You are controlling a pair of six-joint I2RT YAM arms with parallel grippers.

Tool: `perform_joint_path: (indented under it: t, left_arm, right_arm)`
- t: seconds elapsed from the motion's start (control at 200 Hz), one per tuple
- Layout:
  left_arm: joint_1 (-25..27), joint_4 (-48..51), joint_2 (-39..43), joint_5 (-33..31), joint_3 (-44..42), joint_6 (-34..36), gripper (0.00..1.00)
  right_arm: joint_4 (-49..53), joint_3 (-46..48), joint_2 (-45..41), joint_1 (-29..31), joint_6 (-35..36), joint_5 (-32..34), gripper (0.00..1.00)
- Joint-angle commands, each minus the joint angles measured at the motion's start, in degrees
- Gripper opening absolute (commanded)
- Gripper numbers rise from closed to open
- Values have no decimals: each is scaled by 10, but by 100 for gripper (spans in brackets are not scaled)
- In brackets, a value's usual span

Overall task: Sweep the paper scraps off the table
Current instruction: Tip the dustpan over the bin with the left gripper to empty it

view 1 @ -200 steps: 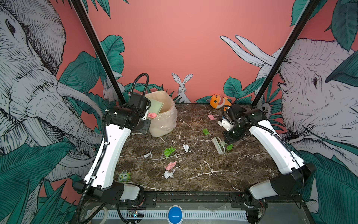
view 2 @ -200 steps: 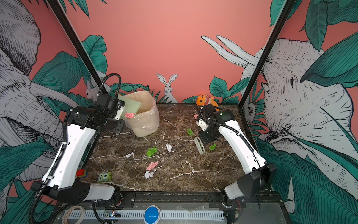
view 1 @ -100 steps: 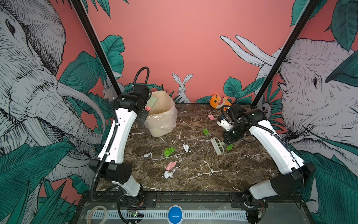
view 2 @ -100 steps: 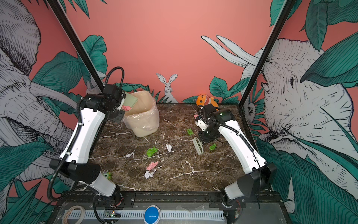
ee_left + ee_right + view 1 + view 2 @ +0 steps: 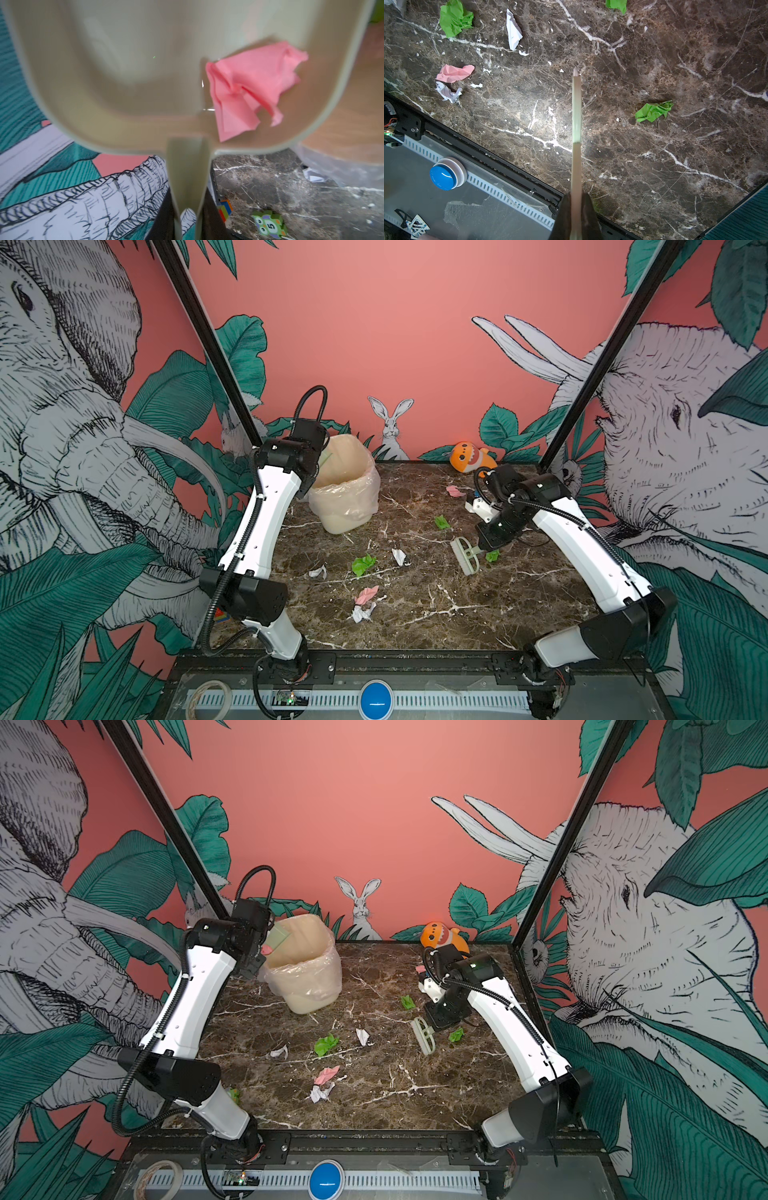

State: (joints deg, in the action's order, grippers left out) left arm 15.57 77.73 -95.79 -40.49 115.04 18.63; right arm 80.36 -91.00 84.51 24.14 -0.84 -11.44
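Gripping the handle of the dustpan [image 5: 104, 72], the left gripper [image 5: 188, 216] is closed narrowly around it, and the right gripper [image 5: 576, 200] is clamped tight on the brush [image 5: 576, 116].
The dustpan is held raised at the rim of the lined bin [image 5: 345, 497], with one pink scrap [image 5: 249, 87] lying inside it. The brush is held low above the table [image 5: 457, 626], right of centre, with a green scrap [image 5: 492, 556] just beside it; whether the bristles touch cannot be told. Other paper scraps [image 5: 363, 564] in green, pink and white are scattered across the table's middle. A pink bit [image 5: 455, 490] lies near the orange shark toy [image 5: 471, 456] at the back edge.
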Motion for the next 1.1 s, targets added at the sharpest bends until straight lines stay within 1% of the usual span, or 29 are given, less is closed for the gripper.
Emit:
perform_joint_path:
  t: [0.0,0.125,0.3,0.41,0.52,0.795,0.94,1.035,1.095]
  left_arm:
    - [17,-22,2,-53,-14,37,11]
    - [35,-43,1,-91,-31,65,9]
    - [54,-112,19,-152,-83,131,9]
    - [66,-164,33,-193,-121,183,9]
    - [74,-237,55,-226,-167,248,9]
    - [95,-380,83,-278,-255,375,9]
    - [101,-471,93,-293,-294,462,9]
    - [101,-557,104,-299,-324,539,9]
    - [104,-590,108,-300,-332,568,9]
  right_arm:
    - [2,2,-6,-2,-2,-9,0]
    - [3,3,-7,-1,-2,-10,0]
    - [-2,13,-15,-1,-5,-13,0]
    - [-6,18,-15,-1,-5,-16,0]
    - [-6,18,-16,-1,-5,-16,0]
    - [-9,18,-12,-1,-3,-21,0]
    - [-8,18,-12,-1,-1,-21,0]
    - [-8,20,-13,-1,-1,-22,0]
    - [-9,22,-14,-2,0,-22,0]
